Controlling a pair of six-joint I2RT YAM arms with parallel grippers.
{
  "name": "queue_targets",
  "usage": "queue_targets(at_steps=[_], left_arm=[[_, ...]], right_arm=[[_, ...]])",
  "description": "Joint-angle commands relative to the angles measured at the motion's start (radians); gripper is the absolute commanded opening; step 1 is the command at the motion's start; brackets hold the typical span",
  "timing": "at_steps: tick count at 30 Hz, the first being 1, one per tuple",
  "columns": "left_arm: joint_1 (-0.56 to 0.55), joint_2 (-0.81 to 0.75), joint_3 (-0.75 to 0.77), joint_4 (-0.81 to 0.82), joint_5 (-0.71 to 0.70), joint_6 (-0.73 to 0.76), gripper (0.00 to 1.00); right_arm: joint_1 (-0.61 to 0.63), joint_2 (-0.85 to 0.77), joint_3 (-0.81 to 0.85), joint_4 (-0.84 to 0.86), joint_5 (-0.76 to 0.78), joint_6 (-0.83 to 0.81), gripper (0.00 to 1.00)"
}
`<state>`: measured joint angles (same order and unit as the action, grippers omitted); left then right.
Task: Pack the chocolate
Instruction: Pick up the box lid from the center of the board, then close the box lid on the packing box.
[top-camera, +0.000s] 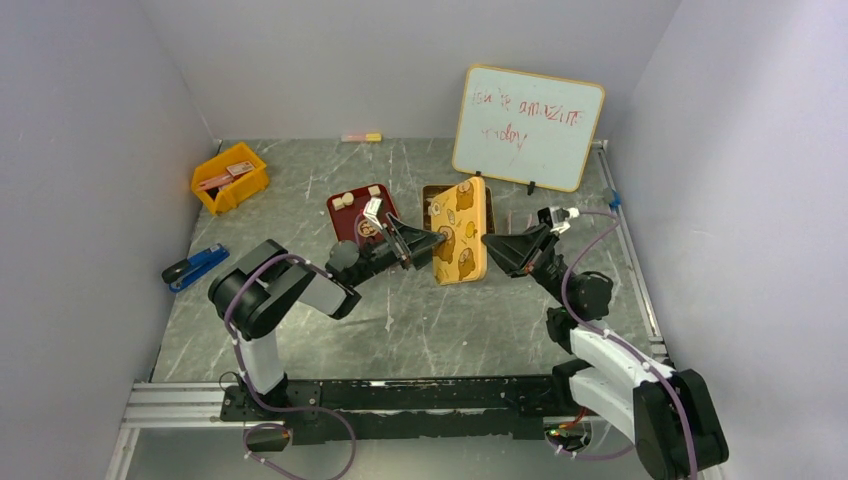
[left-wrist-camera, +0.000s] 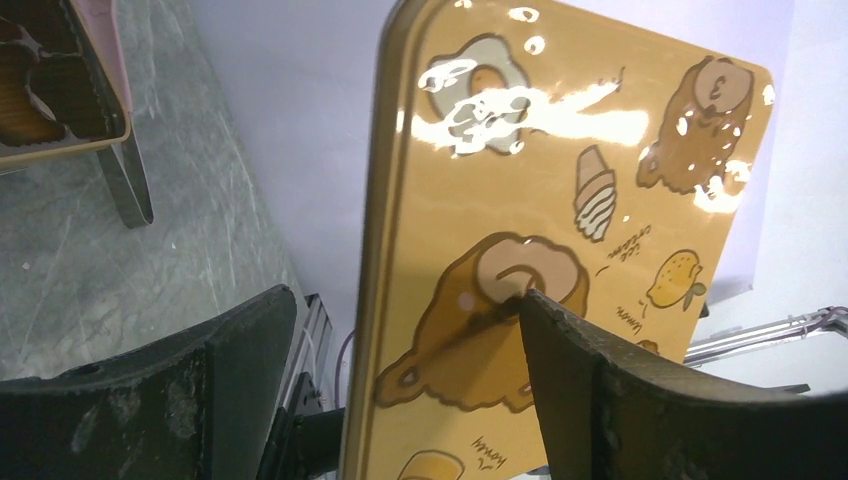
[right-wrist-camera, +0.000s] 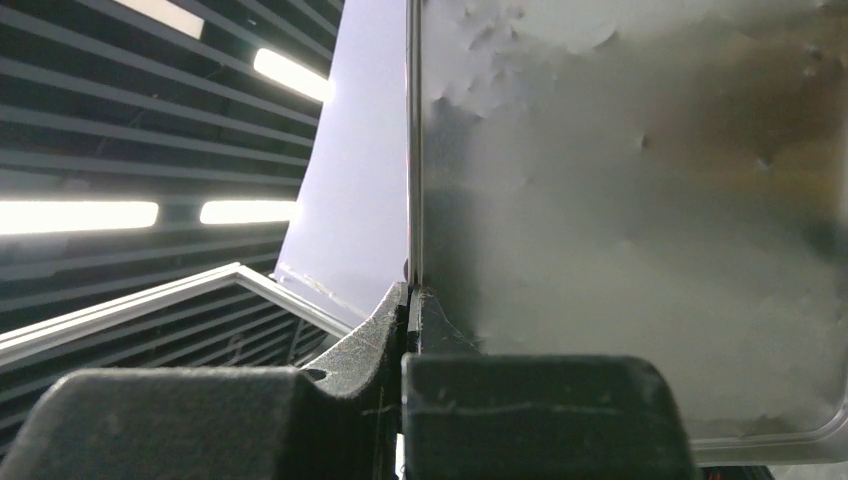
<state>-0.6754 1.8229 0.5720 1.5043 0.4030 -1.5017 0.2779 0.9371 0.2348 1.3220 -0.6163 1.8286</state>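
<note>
The gold tin lid (top-camera: 461, 232) with bear pictures stands on edge above the table's middle. My right gripper (top-camera: 488, 241) is shut on its right rim; in the right wrist view the thin rim (right-wrist-camera: 413, 150) runs up from between my closed jaws (right-wrist-camera: 408, 290). My left gripper (top-camera: 430, 244) is open and straddles the lid's left edge (left-wrist-camera: 372, 250). One fingertip (left-wrist-camera: 560, 330) rests against the printed face and the other (left-wrist-camera: 250, 330) stands apart. Pale chocolate pieces (top-camera: 343, 200) lie on the dark red tray (top-camera: 352, 222) to the left.
The tin's base (top-camera: 432, 193) sits behind the lid. A yellow bin (top-camera: 230, 177) and a blue tool (top-camera: 195, 265) are at the left. A whiteboard (top-camera: 527, 127) leans at the back right, and a metal rail (top-camera: 380, 395) runs along the near edge.
</note>
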Motion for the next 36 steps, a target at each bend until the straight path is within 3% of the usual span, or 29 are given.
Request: queue_targets(at_steps=[1, 10, 17, 23, 29, 33, 36], left_arm=[[0.003, -0.050, 0.012, 0.329, 0.012, -0.014, 0.85], [0.003, -0.098, -0.027, 0.330, -0.009, -0.011, 0.74], [0.002, -0.142, -0.074, 0.330, -0.037, -0.012, 0.58], [0.005, -0.176, -0.101, 0.330, -0.057, -0.017, 0.37], [0.009, -0.202, -0.116, 0.330, -0.065, -0.018, 0.06], [0.015, -0.215, -0.124, 0.330, -0.070, -0.024, 0.05], [0.021, -0.224, -0.124, 0.330, -0.070, -0.028, 0.05]], right_arm=[[0.022, 0.034, -0.018, 0.169, 0.049, 0.014, 0.00], [0.026, 0.080, -0.057, 0.219, 0.068, 0.019, 0.00], [0.026, 0.072, -0.072, 0.158, 0.074, -0.015, 0.00], [0.026, 0.049, -0.069, 0.037, 0.065, -0.090, 0.00], [0.025, 0.010, -0.068, -0.136, 0.070, -0.190, 0.00], [0.022, 0.011, -0.073, -0.198, 0.079, -0.239, 0.01], [0.021, 0.011, -0.071, -0.268, 0.090, -0.291, 0.11]])
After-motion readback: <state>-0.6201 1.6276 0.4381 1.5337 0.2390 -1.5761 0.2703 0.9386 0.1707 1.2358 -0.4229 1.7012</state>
